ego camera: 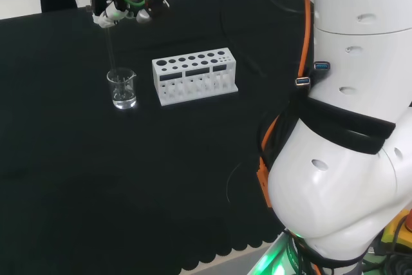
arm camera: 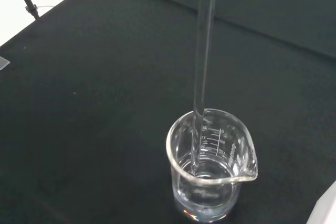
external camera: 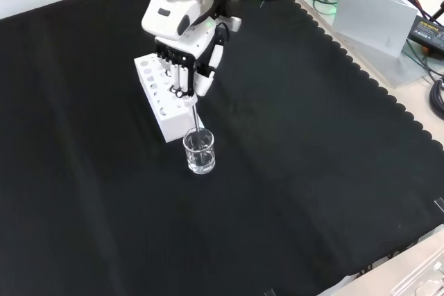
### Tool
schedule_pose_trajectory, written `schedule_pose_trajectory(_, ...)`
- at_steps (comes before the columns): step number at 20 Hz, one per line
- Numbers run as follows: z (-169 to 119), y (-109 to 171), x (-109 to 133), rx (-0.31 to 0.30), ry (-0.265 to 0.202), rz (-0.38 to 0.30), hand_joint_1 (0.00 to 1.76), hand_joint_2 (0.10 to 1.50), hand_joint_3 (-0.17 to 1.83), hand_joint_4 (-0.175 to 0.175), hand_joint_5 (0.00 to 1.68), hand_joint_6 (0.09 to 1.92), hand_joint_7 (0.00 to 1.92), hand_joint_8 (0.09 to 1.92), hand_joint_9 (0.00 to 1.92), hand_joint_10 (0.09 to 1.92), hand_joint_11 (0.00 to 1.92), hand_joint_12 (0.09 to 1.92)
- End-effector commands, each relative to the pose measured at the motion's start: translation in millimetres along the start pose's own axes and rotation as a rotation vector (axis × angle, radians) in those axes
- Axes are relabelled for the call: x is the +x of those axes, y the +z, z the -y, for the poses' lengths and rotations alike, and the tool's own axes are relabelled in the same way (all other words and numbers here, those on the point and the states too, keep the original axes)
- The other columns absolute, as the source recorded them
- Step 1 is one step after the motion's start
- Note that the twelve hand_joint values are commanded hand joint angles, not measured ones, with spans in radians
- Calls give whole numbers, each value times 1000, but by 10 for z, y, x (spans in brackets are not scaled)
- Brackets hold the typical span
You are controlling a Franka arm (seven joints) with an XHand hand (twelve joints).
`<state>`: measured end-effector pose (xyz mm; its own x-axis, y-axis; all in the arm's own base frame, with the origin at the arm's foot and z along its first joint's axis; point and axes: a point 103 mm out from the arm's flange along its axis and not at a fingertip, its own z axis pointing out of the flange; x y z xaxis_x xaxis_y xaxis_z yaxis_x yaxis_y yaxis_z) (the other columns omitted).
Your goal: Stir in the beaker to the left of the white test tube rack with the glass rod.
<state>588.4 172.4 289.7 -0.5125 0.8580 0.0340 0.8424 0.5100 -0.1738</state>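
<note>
A small clear glass beaker (ego camera: pixel 122 89) (external camera: pixel 200 152) (arm camera: pixel 210 169) with a little clear liquid stands on the black cloth, left of the white test tube rack (ego camera: pixel 195 75) (external camera: pixel 164 98) in the head view. The hand (ego camera: pixel 125 3) (external camera: pixel 191 67) hovers above the beaker, its fingers curled round the top of a glass rod (ego camera: pixel 110 49) (external camera: pixel 198 121) (arm camera: pixel 203 66). The rod hangs nearly upright. Its lower end reaches inside the beaker, down to the liquid, close to the wall.
The arm's white links (ego camera: pixel 347 127) rise at the right of the head view. Grey boxes and cables (external camera: pixel 388 5) lie beyond the cloth's scalloped edge at the front view's upper right. Black cloth (external camera: pixel 312 171) spreads around the beaker.
</note>
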Motion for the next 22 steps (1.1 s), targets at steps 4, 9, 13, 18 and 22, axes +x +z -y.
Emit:
schedule_pose_trajectory(4,109,4,-356,14,18,4,1303,1123,-175,-175,1281,189,1142,1078,1723,770,1703,622)
schedule_pose_trajectory(9,252,36,-336,23,25,4,1304,1123,-175,-175,1280,191,1142,1078,1723,770,1702,623)
schedule_pose_trajectory(13,334,69,-122,27,6,8,1303,1123,-175,-175,1280,193,1141,1080,1723,770,1702,623)
schedule_pose_trajectory(18,248,95,93,26,-22,8,1303,1123,-175,-175,1281,194,1141,1081,1724,770,1701,623)
schedule_pose_trajectory(22,99,122,121,25,-40,4,1303,1122,-175,-175,1283,193,1141,1081,1724,769,1700,623)
